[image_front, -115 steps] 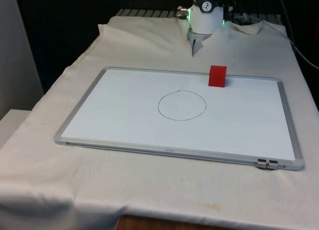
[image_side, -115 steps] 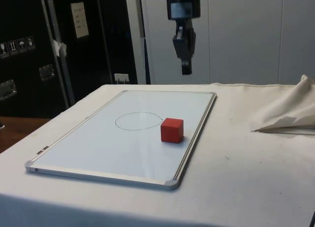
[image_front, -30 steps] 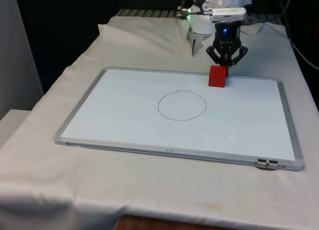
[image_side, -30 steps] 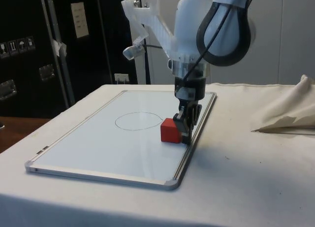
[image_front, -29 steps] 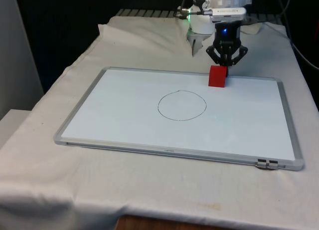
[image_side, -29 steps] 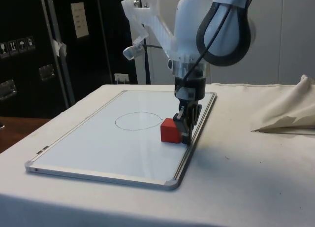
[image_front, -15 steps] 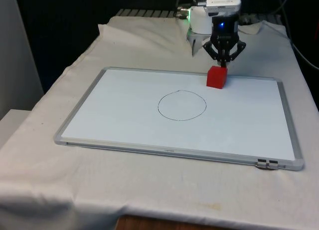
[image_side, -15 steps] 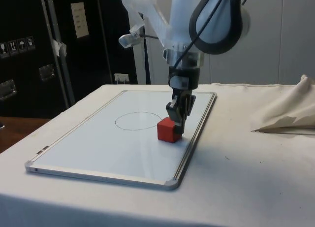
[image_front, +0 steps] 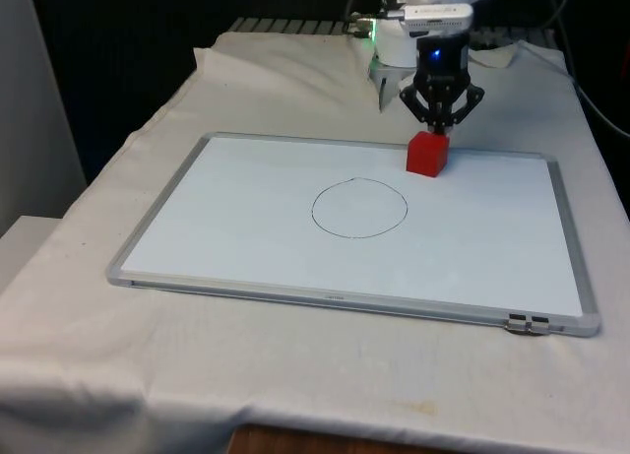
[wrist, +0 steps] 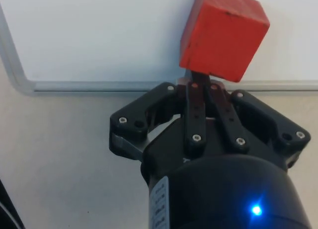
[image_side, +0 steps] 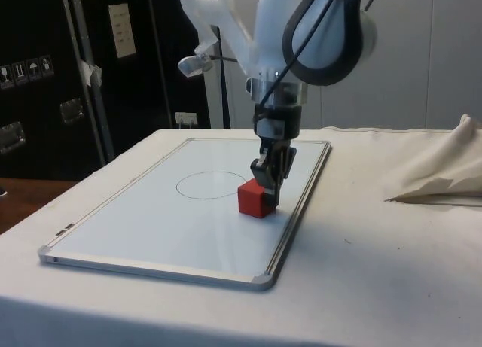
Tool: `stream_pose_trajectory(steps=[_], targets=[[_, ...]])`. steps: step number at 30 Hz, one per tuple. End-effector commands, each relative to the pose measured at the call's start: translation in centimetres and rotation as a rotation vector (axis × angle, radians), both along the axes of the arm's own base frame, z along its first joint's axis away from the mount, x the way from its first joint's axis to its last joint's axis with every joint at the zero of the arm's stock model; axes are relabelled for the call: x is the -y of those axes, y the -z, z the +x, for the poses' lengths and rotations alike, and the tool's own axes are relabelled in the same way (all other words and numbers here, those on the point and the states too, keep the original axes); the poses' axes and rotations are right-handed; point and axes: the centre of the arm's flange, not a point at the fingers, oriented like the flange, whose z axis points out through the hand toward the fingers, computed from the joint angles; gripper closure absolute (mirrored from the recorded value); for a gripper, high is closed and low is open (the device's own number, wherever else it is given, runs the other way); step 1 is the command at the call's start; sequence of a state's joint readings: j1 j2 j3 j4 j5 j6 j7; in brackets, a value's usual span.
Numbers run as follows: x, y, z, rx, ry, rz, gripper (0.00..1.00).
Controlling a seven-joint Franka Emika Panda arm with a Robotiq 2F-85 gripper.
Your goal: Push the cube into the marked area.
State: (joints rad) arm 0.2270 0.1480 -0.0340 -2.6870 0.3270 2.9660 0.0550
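A red cube rests on the whiteboard near its far edge, up and to the right of the drawn circle in the front view. My gripper is shut, its fingertips pressed together against the cube's far face, on the side away from the circle. The cube stands slightly turned on the board. Nothing is held between the fingers.
The whiteboard's metal frame runs just behind the gripper. A bunched fold of white cloth lies on the table off the board. White tablecloth surrounds the board on all sides.
The gripper came down behind the cube and has nudged it a little towards the circle, turning it slightly. Over the last half second cube and gripper shifted a bit further.
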Motion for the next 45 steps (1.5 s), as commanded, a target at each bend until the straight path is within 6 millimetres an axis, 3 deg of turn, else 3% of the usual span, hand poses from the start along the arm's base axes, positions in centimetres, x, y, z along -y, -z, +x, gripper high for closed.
stream_pose_trajectory(steps=[1,3,10,37,45], targets=[[0.6,0.3,0.3,-0.001,0.002,-0.009,1.0],[0.2,0.0,0.2,0.001,0.002,-0.001,1.0],[2.2,0.2,2.0,0.005,0.017,-0.018,1.0],[1.3,-0.5,5.3,0.029,0.084,0.007,1.0],[2.5,0.0,5.8,0.028,0.127,-0.006,1.0]])
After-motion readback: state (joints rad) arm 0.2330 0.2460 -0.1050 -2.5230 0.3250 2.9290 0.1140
